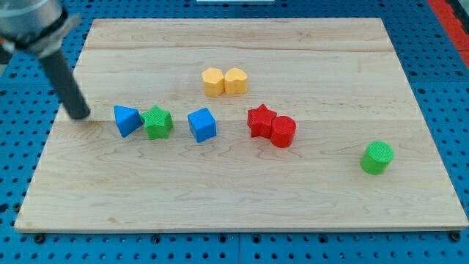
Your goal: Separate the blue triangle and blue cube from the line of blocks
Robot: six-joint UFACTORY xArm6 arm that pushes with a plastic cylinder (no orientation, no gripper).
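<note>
A blue triangle [126, 119] lies at the left end of a row of blocks on the wooden board [242, 198]. It touches a green star [157, 122] on its right. A blue cube [201, 125] sits a short gap further right. A red star [260, 119] and a red cylinder [283, 131] touch each other at the row's right end. My tip [79, 114] rests on the board left of the blue triangle, with a gap between them.
Two yellow blocks [225, 81] sit side by side above the row, toward the view's top. A green cylinder [377, 158] stands alone at the right. A blue perforated surface surrounds the board.
</note>
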